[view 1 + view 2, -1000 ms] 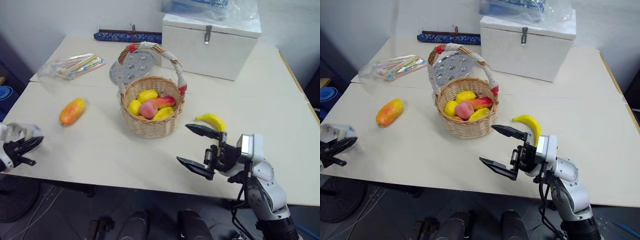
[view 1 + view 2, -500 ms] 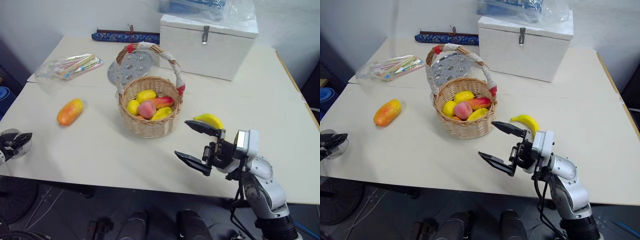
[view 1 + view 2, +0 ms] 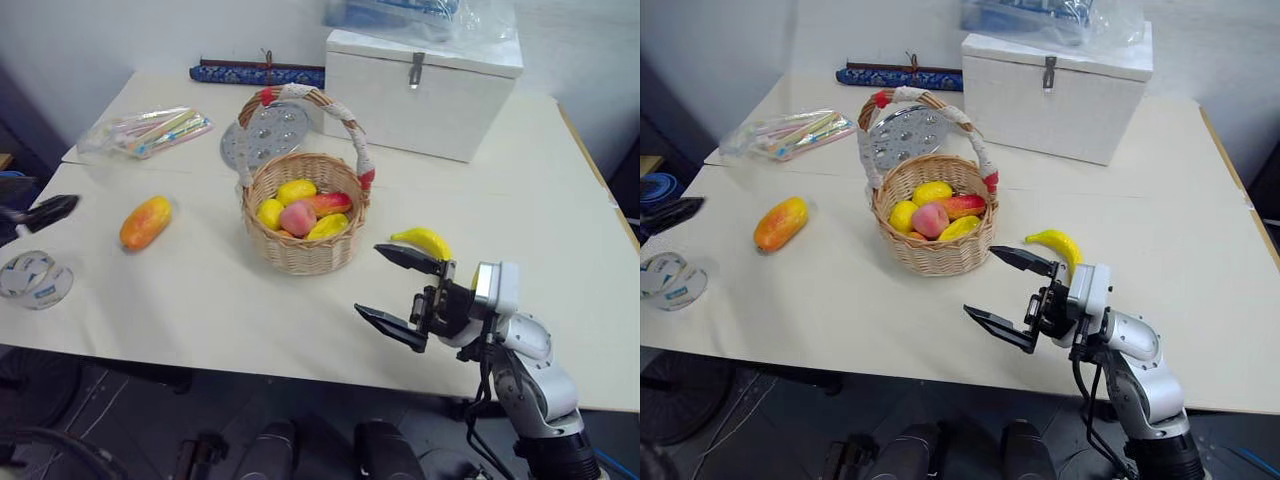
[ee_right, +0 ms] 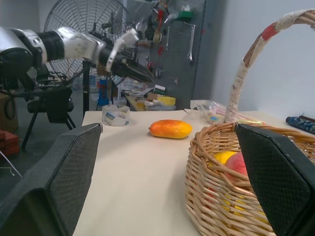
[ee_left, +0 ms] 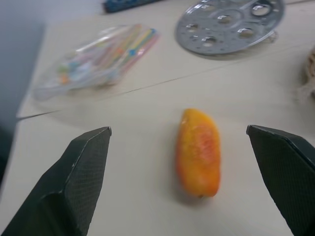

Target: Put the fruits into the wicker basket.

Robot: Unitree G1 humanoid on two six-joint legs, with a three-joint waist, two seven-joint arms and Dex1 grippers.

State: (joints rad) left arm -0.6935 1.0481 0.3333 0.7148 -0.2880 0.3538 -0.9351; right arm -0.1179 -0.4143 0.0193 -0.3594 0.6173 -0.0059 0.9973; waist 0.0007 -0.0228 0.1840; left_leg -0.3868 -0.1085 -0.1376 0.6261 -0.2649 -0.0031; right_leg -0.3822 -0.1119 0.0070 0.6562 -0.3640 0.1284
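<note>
An orange-yellow mango [image 3: 145, 221] lies on the table's left part, apart from the wicker basket [image 3: 300, 255]. The left wrist view shows the mango [image 5: 198, 151] straight ahead of my left gripper [image 5: 178, 130], which is open and empty, a little short of the fruit. One of its fingers [image 3: 45, 212] shows at the left edge. A yellow banana [image 3: 424, 240] lies just right of the basket. In front of the banana my right gripper [image 3: 370, 281] hovers open and empty, pointing left toward the basket.
Small lemons and a peach [image 3: 297, 217] lie in the basket. A tape roll [image 3: 35, 280] sits near the table's left front edge. Behind the basket are a perforated metal disc [image 3: 265, 130], a bag of pens [image 3: 150, 130] and a white latched box [image 3: 420, 90].
My left gripper has opened, let go of the tape roll at the table's edge, and risen forward toward the mango. The right arm has stayed put.
</note>
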